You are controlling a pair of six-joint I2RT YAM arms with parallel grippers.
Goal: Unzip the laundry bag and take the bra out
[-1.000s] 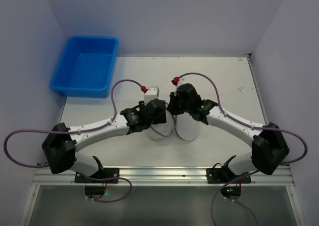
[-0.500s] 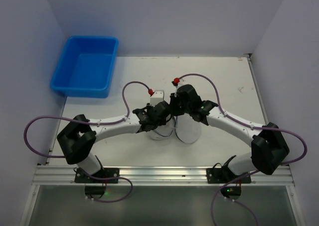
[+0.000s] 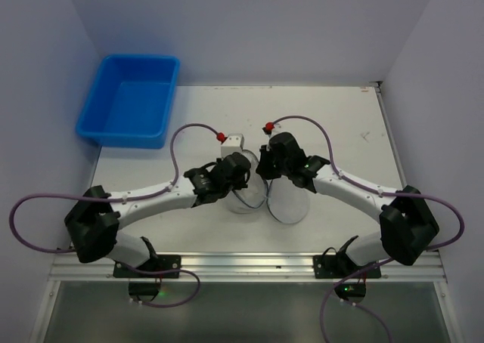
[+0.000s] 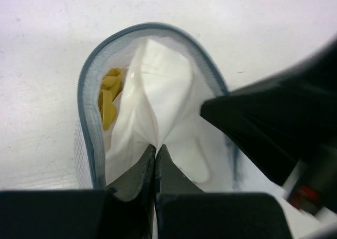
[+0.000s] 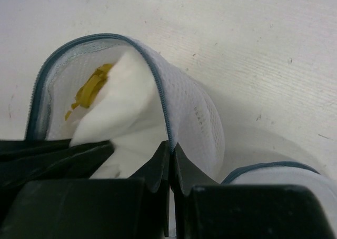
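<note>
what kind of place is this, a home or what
Probably a robot test cell, not a home: left arm and right arm bolted to a metal rail, plain walls boxing in the white table, a blue tub.

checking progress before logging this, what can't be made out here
Top view: the left part of the laundry bag opening, under the left gripper.
Left wrist view: the yellow item, mostly behind the white fabric that the left jaws pinch; unidentifiable.
Right wrist view: the zip slider, nowhere visible; the bag's base, cut off behind the right jaws.
</note>
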